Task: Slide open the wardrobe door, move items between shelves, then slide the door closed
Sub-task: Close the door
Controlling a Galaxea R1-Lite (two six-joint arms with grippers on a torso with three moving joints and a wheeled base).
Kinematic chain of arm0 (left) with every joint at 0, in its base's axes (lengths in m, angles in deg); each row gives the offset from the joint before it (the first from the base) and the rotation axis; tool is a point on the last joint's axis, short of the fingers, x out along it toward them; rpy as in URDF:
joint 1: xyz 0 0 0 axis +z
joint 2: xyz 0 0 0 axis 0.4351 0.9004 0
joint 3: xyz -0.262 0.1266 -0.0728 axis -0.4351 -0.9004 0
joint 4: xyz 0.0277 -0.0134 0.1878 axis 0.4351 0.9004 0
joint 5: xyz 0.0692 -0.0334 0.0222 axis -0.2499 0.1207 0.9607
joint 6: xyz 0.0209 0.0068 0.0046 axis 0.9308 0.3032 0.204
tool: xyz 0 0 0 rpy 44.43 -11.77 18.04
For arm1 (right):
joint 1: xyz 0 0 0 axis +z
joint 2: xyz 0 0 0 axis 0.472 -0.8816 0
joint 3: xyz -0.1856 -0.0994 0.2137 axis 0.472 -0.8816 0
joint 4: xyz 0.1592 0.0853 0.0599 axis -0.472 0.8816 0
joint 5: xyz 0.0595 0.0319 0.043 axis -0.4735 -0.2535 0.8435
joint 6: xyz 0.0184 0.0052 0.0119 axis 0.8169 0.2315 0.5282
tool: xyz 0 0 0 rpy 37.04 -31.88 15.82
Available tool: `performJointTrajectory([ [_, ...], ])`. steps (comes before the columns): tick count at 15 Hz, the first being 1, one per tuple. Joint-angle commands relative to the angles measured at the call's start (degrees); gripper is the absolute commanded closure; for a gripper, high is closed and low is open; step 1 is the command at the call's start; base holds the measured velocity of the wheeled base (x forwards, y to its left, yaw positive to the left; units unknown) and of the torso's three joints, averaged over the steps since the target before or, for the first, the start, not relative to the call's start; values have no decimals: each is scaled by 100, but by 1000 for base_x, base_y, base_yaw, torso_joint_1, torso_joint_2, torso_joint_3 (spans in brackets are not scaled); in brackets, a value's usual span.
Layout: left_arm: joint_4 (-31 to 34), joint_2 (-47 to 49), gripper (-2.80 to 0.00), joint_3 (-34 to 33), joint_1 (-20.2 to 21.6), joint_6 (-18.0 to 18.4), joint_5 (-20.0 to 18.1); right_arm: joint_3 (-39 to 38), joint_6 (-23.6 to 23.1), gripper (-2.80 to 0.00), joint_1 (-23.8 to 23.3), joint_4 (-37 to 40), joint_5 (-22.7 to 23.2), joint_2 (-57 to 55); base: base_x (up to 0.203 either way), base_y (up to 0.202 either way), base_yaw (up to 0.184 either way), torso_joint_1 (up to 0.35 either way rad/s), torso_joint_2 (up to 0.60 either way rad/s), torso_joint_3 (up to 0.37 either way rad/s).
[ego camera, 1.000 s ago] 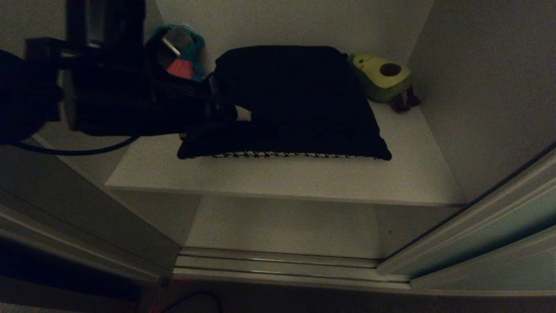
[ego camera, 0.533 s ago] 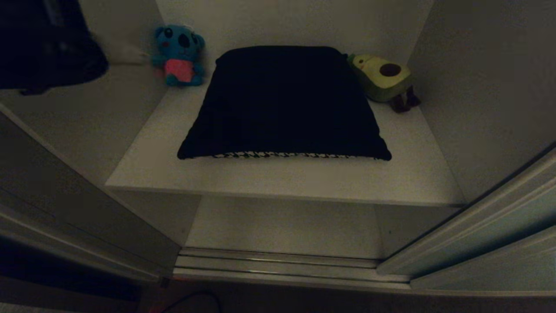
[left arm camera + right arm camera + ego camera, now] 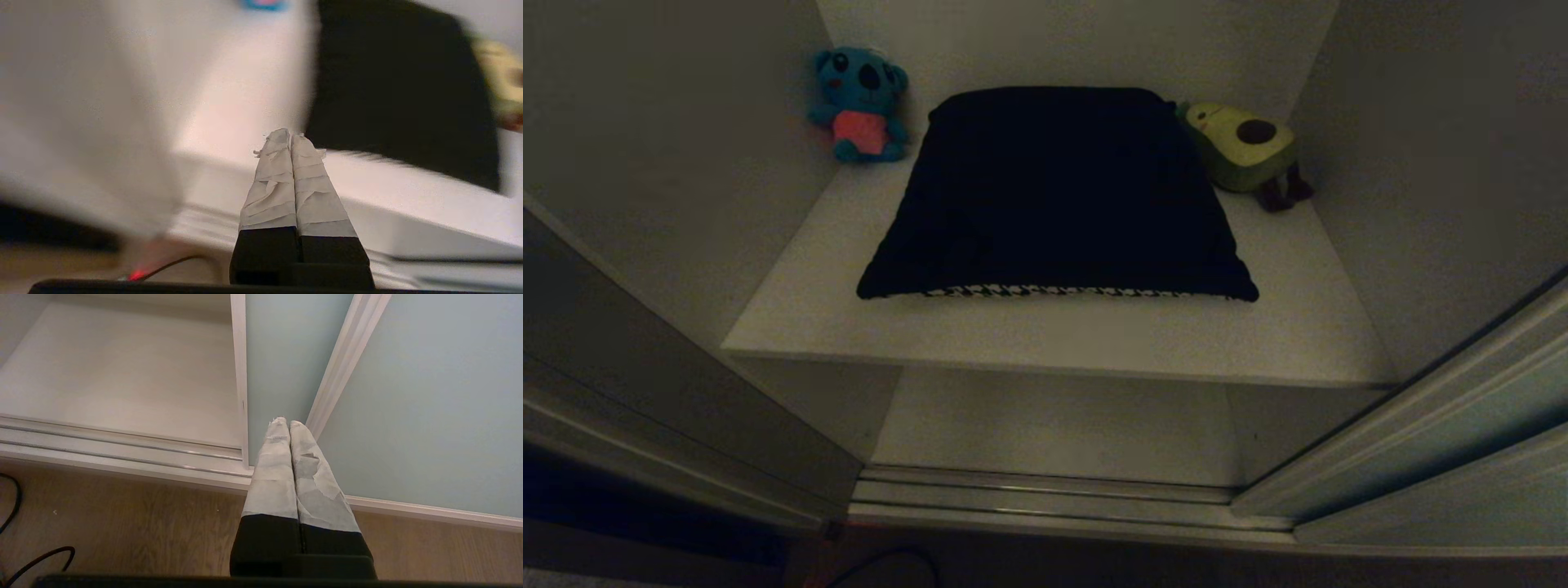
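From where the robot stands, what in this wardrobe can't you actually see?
- Cushion: head view shows only its dark top; the underside is hidden, apart from a houndstooth edge.
- Lower shelf: its back is hidden by the upper shelf.
- Blue plush toy: blurred and cut off in the left wrist view.

**Non-task stuff in view**

Blue koala plush, pink belly, upright in back left corner. Avocado plush lying tilted, back right corner. Metal floor track below. Wood floor, black cable on it.
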Motion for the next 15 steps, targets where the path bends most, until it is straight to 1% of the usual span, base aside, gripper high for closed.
performJointTrajectory([
  [1, 29, -1294, 0, -787, 482, 19, 5, -18, -4, 0, -4, 2, 0, -9, 0, 0, 0, 0, 0, 0],
  [2, 35, -1795, 0, -1300, 613, 107, -8, -18, -4, 0, 3, 2, 0, -9, 0, 0, 0, 0, 0, 0],
  [4, 44, -2607, 0, -2065, 739, 223, -19, -18, -4, 0, 2, 2, 0, -9, 0, 0, 0, 0, 0, 0],
  [6, 46, -3211, 0, -2775, 793, 327, -51, -18, -4, 0, -4, 2, 0, -9, 0, 0, 0, 0, 0, 0],
  [7, 40, -3527, 0, -3131, 804, 433, -154, -18, -4, 0, 0, 2, 2, -9, 0, 0, 0, 0, 0, 0],
  [8, 43, -3821, 0, -3408, 809, 583, -299, -18, -4, 0, 2, 2, 0, -9, 0, 0, 0, 0, 0, 0],
  [9, 44, -4128, 0, -3739, 811, 806, -470, -18, -4, 0, 4, 2, 0, -9, 0, 0, 0, 0, 0, 0],
  [11, 15, -4610, 0, -4549, 814, 1384, -712, -18, -4, 0, -4, 2, 0, -9, 0, 0, 0, 0, 0, 0],
  [12, -65, -4699, 0, -4894, 815, 1564, -778, -18, -4, 0, 4, 2, 4, -9, 0, 0, 0, 0, 0, 0],
  [13, -281, -4739, 0, -5256, 814, 1671, -834, -18, -4, 0, 4, 2, 0, -9, 0, 0, 0, 0, 0, 0],
  [14, -586, -4755, 0, -5635, 814, 1739, -889, -18, -4, 0, -2, 2, 5, -9, 0, 0, 0, 0, 0, 0],
  [15, -1060, -4760, 0, -6096, 815, 1820, -936, -18, -4, 0, -2, 2, 3, -9, 0, 0, 0, 0, 0, 0],
])
